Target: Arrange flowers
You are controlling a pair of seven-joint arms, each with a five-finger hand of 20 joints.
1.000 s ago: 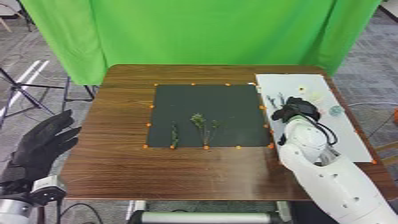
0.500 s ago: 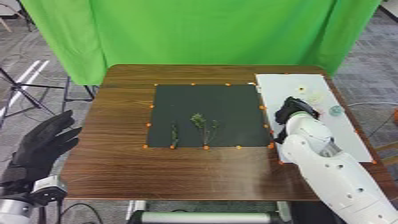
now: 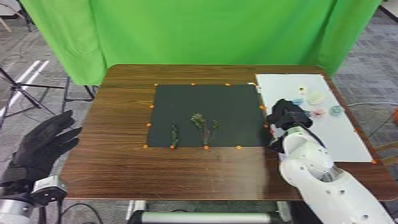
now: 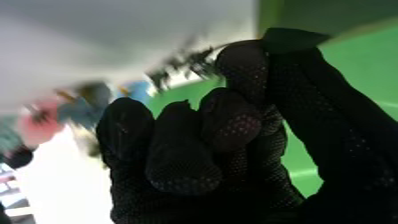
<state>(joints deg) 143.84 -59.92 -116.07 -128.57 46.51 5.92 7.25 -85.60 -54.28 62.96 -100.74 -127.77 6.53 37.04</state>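
Flower sprig (image 4: 185, 62) | just brought toward dark mat (image 3: 191, 102), pinched in right robot hand (image 3: 287, 115) | probably ready for laying down

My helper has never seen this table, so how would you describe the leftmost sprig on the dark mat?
On the brown table, find the dark mat, left of the white sheet. Near the mat's left corner closest to the robot lies the sprig, short, narrow and dark green. The greenery to its right has a bushier, paler head.
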